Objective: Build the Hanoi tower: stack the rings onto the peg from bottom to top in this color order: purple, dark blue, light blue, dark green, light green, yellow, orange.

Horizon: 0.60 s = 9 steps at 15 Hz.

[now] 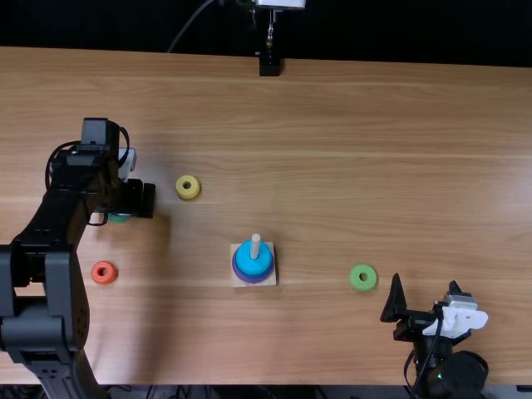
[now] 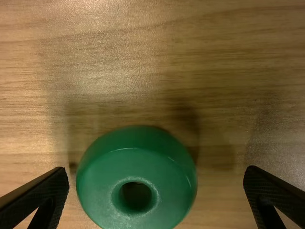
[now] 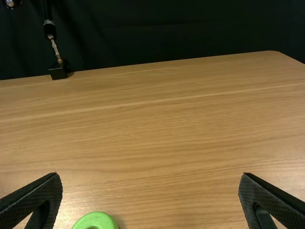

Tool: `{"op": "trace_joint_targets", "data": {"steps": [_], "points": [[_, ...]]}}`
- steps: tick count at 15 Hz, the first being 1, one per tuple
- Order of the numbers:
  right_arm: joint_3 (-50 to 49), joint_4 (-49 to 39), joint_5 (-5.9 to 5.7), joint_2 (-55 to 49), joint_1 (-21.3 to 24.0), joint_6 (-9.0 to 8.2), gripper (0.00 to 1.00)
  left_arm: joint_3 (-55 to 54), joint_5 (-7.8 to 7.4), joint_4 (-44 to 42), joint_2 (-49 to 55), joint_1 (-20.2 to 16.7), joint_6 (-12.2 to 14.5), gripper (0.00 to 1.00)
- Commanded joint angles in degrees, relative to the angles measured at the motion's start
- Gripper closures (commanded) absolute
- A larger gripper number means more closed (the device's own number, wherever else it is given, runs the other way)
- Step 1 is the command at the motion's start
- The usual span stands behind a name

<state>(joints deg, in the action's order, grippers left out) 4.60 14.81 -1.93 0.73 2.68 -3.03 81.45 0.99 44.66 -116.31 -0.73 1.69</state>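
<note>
Hanoi tower pieces are laid out over a light brown wooden table (image 1: 316, 150). At its left side the left arm (image 1: 66, 299) is extended, its left gripper (image 1: 126, 205) placed low over the dark green ring (image 2: 105, 179); the jaws are spread, with the ring between them, nearer one finger. Near the table's near edge, at the right, the right gripper (image 1: 425, 287) is held with its jaws spread wide. A square wooden base (image 1: 270, 280) is set between the arms, its upright peg (image 1: 255, 246) threaded through a light blue ring (image 1: 254, 268) above a purple ring (image 1: 254, 280); whether another ring is sandwiched there cannot be surely told. Between base and right gripper a light green ring (image 1: 355, 278) is seen. Left of the base, a yellow ring (image 1: 181, 189) and an orange ring (image 1: 97, 274) are seen lying flat, well apart.
</note>
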Motion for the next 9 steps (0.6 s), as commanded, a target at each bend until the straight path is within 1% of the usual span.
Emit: {"op": "trace_joint_targets", "data": {"steps": [1, 2, 3, 4, 6, 7, 8, 9], "points": [[-3.72, 4.13, -0.70, -0.73, 0.66, 0.07, 0.00, 1.87, -0.78, -0.05, -1.37, 0.20, 0.94, 0.30], [-3.72, 4.13, -0.70, -0.73, 0.66, 0.07, 0.00, 1.87, -0.78, -0.05, -1.29, 0.03, 0.94, 0.57], [-3.72, 4.13, -0.70, -0.73, 0.66, 0.07, 0.00, 1.87, -0.78, -0.05, -1.29, -0.15, 0.94, 0.71], [-3.72, 4.13, -0.70, -0.73, 0.66, 0.07, 0.00, 1.87, -0.68, -0.05, -1.11, -0.23, 0.94, 0.73], [-3.72, 4.13, -0.70, -0.73, 0.66, 0.07, 0.00, 1.87, -0.68, 0.37, -0.93, -0.41, 1.05, 0.74], [-3.72, 4.13, -0.70, -0.73, 0.66, 0.07, 0.00, 1.87, -0.68, 0.58, -0.93, -0.76, 1.05, 0.77], [-3.72, 4.13, -0.70, -0.73, 0.66, 0.07, 0.00, 1.87, -0.68, 0.69, -0.76, -0.94, 1.05, 0.86], [-3.72, 4.13, -0.70, -0.73, 0.66, 0.07, 0.00, 1.87, -0.68, 0.69, -0.58, -0.94, 1.05, 0.98]]}}
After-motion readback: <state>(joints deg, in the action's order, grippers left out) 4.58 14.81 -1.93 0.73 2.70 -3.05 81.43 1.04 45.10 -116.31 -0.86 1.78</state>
